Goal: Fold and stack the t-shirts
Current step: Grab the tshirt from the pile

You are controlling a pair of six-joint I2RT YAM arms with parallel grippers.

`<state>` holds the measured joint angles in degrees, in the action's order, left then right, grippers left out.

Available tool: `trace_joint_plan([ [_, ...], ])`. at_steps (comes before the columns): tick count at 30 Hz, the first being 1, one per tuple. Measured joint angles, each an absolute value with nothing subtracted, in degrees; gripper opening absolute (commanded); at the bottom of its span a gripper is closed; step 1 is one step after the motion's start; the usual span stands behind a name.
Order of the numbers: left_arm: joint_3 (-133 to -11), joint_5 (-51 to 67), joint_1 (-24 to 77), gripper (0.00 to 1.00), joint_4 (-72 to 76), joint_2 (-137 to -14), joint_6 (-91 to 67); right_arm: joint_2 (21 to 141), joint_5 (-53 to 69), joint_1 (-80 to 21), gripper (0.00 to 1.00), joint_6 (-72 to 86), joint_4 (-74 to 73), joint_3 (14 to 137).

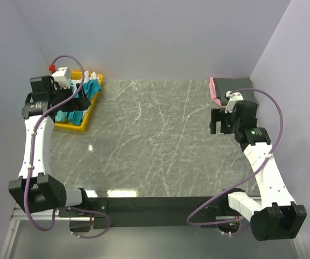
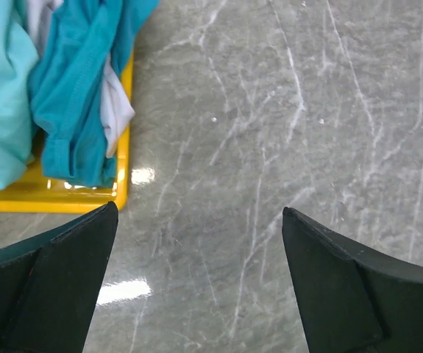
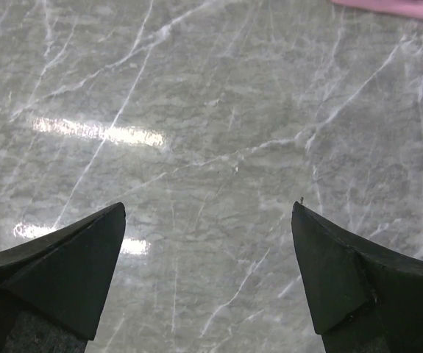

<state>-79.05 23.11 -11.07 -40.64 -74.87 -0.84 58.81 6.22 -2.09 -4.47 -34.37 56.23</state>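
Top view: the left arm [image 1: 35, 143] reaches to the far left corner, its jaws spread wide at the yellow bin [image 1: 74, 127], where a teal t-shirt [image 1: 93, 89] lies bundled with other cloth. In the far right corner a folded dark grey t-shirt [image 1: 234, 83] lies on a pink t-shirt [image 1: 214, 90] on the grey marble counter [image 1: 149, 135]. The right arm [image 1: 265, 167] holds its jaws open just on the near side of that stack.

Left wrist: the jaws stand apart and empty above bare counter, beside the bin's corner. In the bin lie the teal t-shirt, a paler sea-green t-shirt [image 2: 1, 95] at the left, and a white t-shirt [image 2: 115, 107] peeking out.

Right wrist: jaws wide, nothing between them – only counter below, and the pink t-shirt's edge in the top right corner.
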Motion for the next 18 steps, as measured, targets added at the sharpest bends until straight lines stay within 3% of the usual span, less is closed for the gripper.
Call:
trace_joint_plan([
  [6,-82.21,17.76,-13.04,0.99,-38.98,-79.05,1.26,60.16,6.09,-2.09,1.00,-4.64,-34.72,59.22],
  [18,-104.79,17.74,-22.35,0.93,-37.56,-105.95,3.86,62.92,7.75,-2.09,1.00,-5.65,-35.73,60.10],
])
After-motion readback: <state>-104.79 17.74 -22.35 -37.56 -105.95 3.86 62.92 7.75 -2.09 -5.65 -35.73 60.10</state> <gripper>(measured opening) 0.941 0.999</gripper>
